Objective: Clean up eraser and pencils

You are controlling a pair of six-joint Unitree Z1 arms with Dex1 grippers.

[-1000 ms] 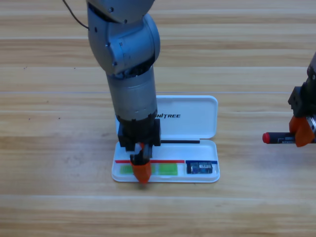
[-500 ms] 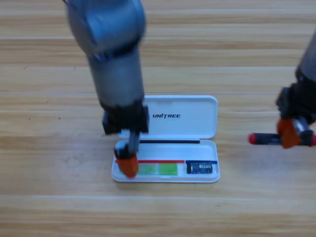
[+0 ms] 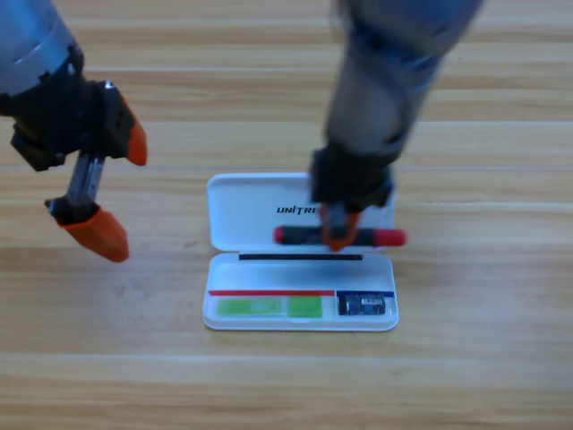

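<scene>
A: Starting at the counter's left edge, what is the left tool (image 3: 107, 193) doing?

B: It hangs above bare wood near the far-left corner, its two orange jaws spread wide with nothing between them. Most likely it waits there so that the middle of the counter stays free for the other arm.

A: And the white case (image 3: 233, 210)?

B: It lies open around the middle of the counter, lid folded back toward the far edge. The pale green pencil (image 3: 269, 306) lies flat in the long left part of its tray, lengthwise, which suits a stick of that length. The eraser (image 3: 365, 305) sits in the small compartment at the tray's right end, a snug spot for a short block.

A: Where is the black pencil with red ends (image 3: 301, 236)?

B: The right tool (image 3: 338, 235) has it clamped near its middle, held level over the lid, just beyond the hinge. Gripping mid-length keeps it balanced, and it runs parallel to the tray, so it looks lined up to be lowered in beside the green one.

A: So how far along is the tidying?

B: Judging by this, two items are stowed and the last is about to follow; the lid remains open.
</scene>
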